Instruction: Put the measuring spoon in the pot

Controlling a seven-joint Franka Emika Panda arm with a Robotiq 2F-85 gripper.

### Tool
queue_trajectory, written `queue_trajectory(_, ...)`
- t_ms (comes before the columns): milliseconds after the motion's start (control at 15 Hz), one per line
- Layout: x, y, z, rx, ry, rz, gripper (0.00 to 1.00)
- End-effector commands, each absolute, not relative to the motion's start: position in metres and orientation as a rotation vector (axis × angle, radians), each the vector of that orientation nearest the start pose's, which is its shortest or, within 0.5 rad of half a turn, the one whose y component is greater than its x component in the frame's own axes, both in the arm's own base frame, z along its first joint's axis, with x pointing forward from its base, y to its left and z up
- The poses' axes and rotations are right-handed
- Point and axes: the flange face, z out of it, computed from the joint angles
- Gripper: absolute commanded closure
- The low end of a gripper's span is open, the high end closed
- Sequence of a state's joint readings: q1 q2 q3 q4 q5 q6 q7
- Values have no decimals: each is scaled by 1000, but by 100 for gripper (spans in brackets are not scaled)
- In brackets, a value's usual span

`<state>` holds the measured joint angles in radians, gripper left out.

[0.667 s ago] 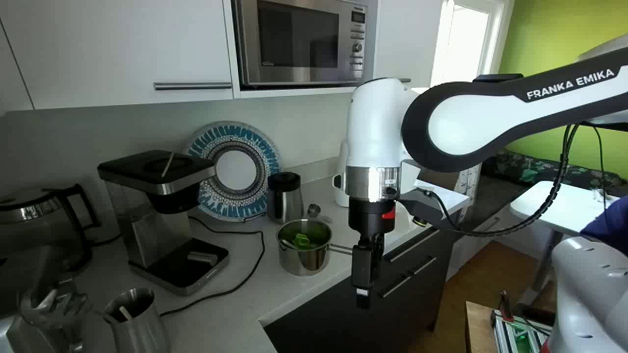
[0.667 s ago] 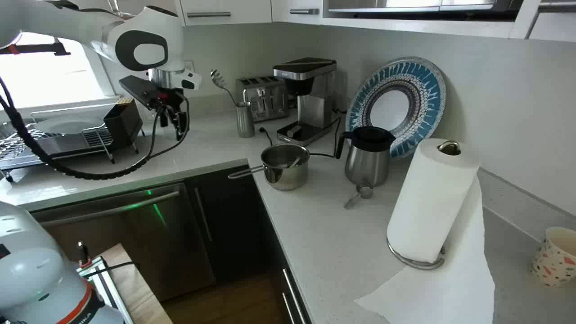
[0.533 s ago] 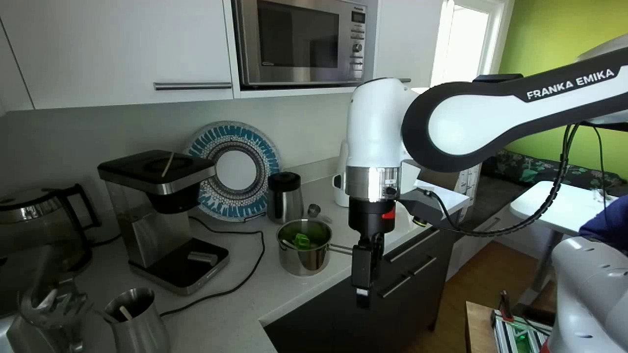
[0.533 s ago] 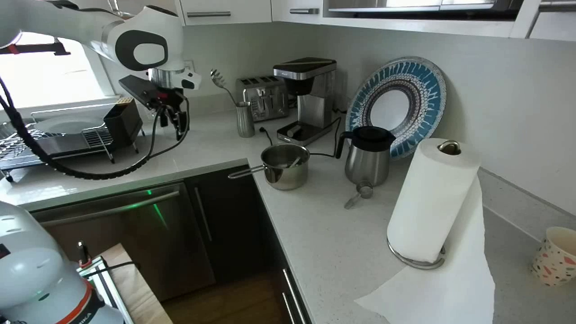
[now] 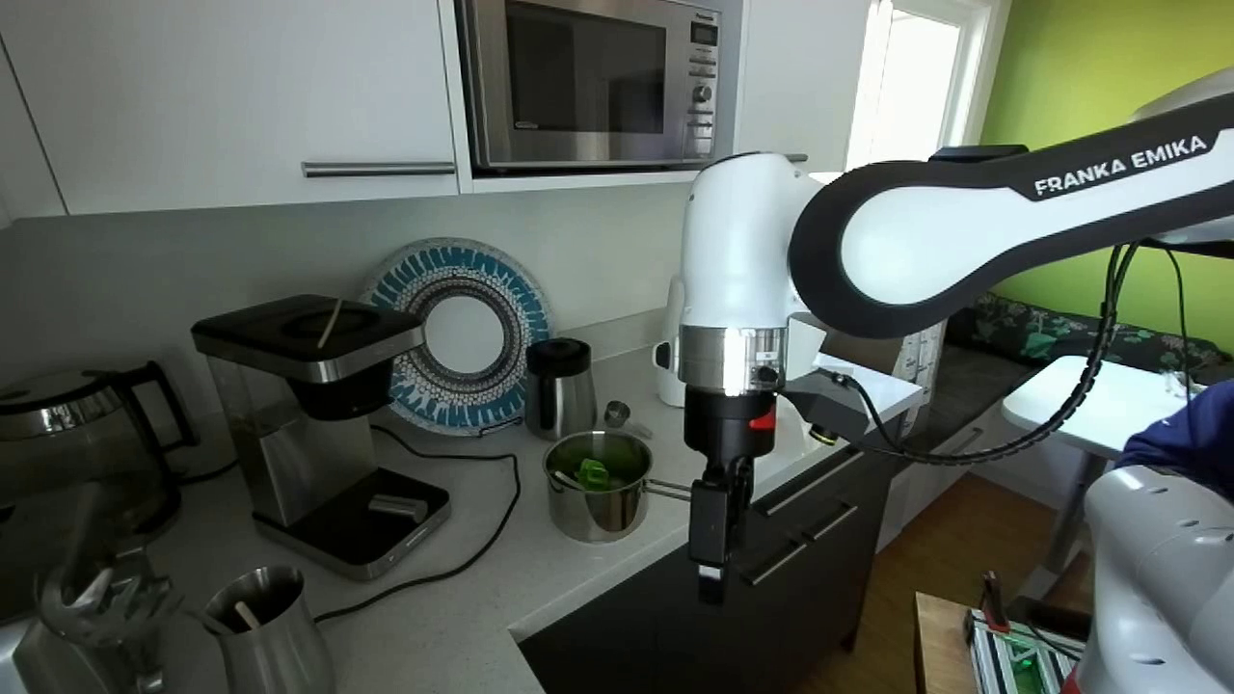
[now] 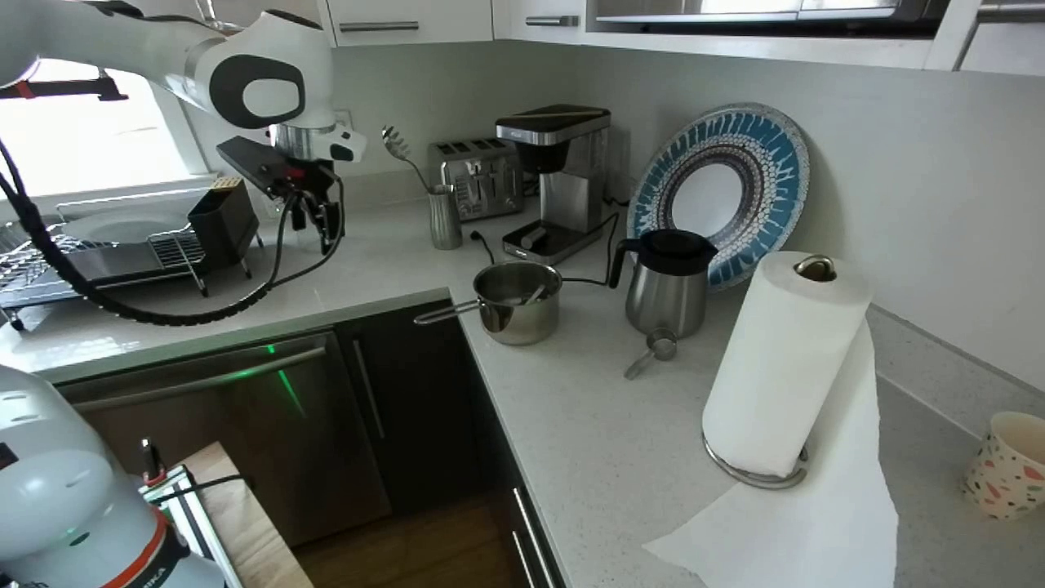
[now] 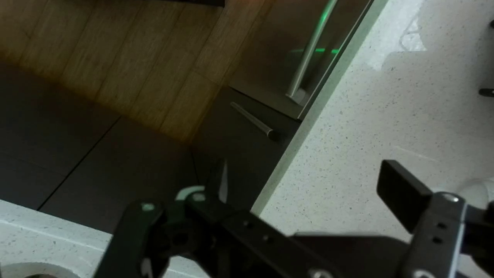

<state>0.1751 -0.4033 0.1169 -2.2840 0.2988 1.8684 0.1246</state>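
Note:
The small steel pot [image 5: 598,516] stands near the counter's edge, its wire handle jutting past it; it also shows in an exterior view [image 6: 522,325]. Inside it are a bright green patch and a slim light shape, maybe a handle; I cannot tell which. A steel measuring spoon [image 6: 662,345] lies on the counter beside the steel jug, outside the pot; an exterior view also shows it behind the pot [image 5: 617,414]. My gripper [image 5: 711,578] hangs in the air away from both. In the wrist view my gripper [image 7: 307,181] is open with nothing between its fingers.
A coffee machine [image 5: 318,434], a steel jug with black lid [image 6: 669,286] and a patterned plate [image 6: 718,196] stand around the pot. A paper towel roll [image 6: 784,367] stands right. A dish rack [image 6: 122,253] sits below the arm. The microwave [image 5: 588,87] overhangs the counter.
My gripper and arm have barely shifted. The pot and the measuring spoon have not moved. Dark blue cloth at the right edge of an exterior view has moved slightly left.

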Motion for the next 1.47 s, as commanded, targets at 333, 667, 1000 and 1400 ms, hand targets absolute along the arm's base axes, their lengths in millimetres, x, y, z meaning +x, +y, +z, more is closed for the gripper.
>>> queue_trajectory(333,468,-5,562,-3247,-52,-503,0)
queue_trajectory(667,483,-121,537,-3178,449,-703,0)
queue_trajectory(1000,477,-174,514,-3138,625,-594,0)
queue_trajectory(1400,492,-202,504,-3086,673,-652,0)
